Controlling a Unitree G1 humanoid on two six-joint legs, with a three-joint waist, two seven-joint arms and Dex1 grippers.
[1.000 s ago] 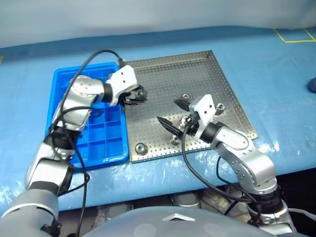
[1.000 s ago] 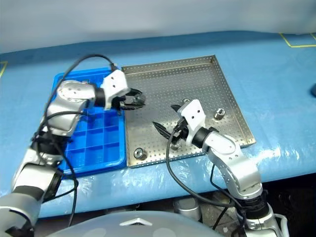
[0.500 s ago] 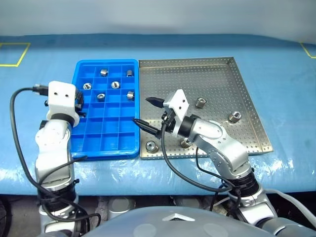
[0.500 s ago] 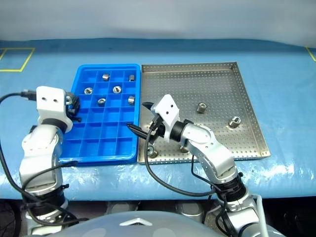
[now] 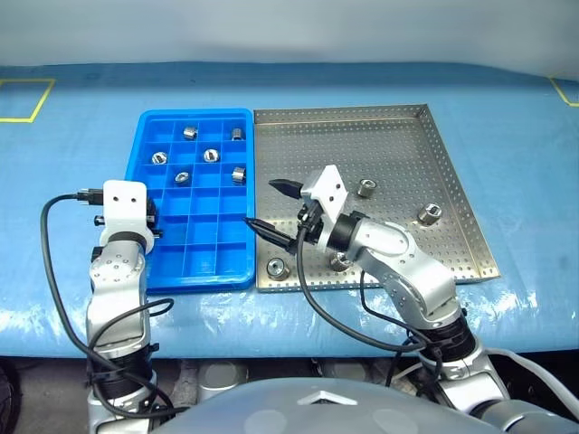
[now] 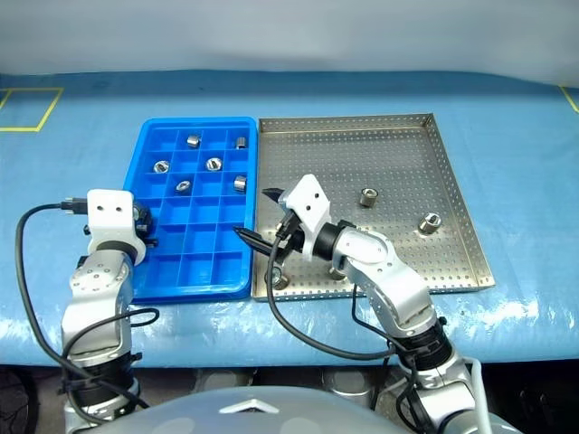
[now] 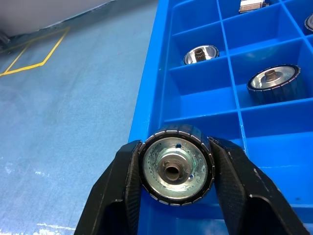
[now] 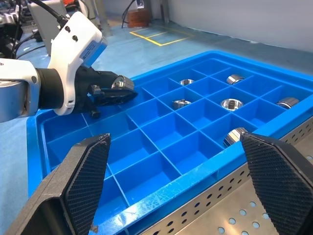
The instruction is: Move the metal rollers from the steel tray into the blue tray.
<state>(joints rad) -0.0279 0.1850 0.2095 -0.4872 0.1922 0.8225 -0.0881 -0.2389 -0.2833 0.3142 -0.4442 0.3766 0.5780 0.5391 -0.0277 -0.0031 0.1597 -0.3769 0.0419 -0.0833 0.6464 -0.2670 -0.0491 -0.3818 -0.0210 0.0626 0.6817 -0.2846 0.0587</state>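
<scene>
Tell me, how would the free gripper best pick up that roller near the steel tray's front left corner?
Probably from straight above. The roller stands on end on the steel tray, hollow centre up, so the open right gripper could drop one finger on each side of its round outer wall. The low rim close by leaves less room for coming in level from the front or left.

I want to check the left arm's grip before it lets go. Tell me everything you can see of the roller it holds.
The roller is a short, shiny silver metal cylinder with a finely ribbed dark outer band and a hollow centre around a small hub. It faces the wrist camera end-on, clamped at both sides between the left pincer's two black fingers, nothing else touching it. It hangs over the blue tray's left rim, about midway along, not yet in a compartment.
</scene>
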